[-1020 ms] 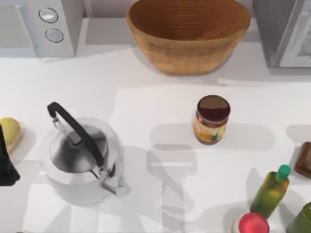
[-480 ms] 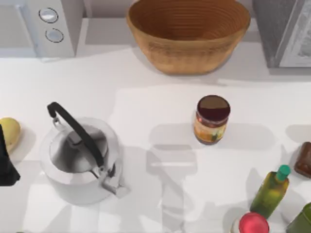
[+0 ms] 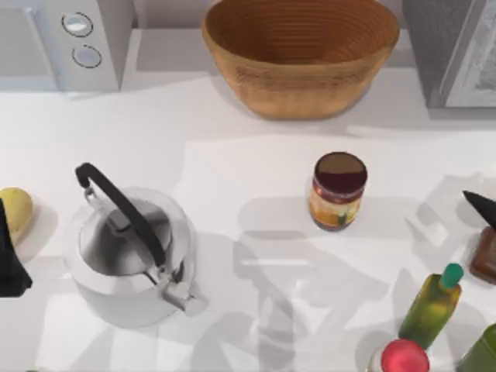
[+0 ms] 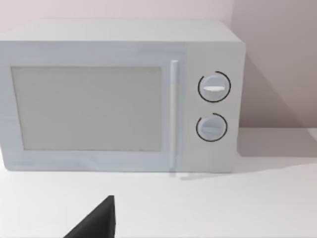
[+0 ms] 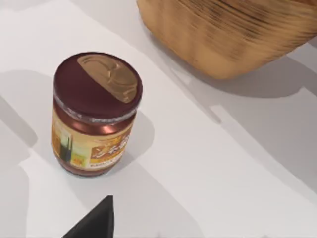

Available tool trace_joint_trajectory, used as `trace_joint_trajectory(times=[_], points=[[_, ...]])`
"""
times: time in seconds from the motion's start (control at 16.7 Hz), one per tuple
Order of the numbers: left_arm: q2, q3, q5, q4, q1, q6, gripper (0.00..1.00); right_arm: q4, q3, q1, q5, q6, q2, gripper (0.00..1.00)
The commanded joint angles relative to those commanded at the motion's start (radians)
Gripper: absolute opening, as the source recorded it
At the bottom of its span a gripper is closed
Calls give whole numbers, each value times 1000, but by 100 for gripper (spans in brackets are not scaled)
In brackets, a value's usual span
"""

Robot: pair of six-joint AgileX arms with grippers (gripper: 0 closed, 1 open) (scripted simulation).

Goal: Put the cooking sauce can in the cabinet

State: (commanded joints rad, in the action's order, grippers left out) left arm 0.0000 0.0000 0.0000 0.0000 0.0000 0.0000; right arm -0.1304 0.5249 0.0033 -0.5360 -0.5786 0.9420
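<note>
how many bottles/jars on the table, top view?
5, some cut off by the frame. Sauce jar stands mid-table right of center. Green-capped bottle, red-topped container and a green one cluster at the lower right; a brown one sits at the right edge.

A white table (image 3: pixel 232 147) carries the cooking sauce can (image 3: pixel 337 191), dark maroon on its lid and orange-yellow with green touches on its label. Behind it sits a ribbed tan wicker basket (image 3: pixel 301 54). A silver kettle (image 3: pixel 132 252) bears a black handle. A pale grey microwave (image 4: pixel 119 94) shows two round white dials. Near the black right gripper (image 3: pixel 482 208) stand a green-capped olive bottle (image 3: pixel 432 306) and a red-topped container (image 3: pixel 401 357).
</note>
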Motion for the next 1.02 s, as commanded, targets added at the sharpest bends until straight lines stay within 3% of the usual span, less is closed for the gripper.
trace_joint_trajectory(times=[0.6,1.02], points=[[0,0,0,0,0,0,100,-122,461,33,-492,-500,865,100],[0,0,0,0,0,0,100,-175,645,54,-702,-717,1226,100]])
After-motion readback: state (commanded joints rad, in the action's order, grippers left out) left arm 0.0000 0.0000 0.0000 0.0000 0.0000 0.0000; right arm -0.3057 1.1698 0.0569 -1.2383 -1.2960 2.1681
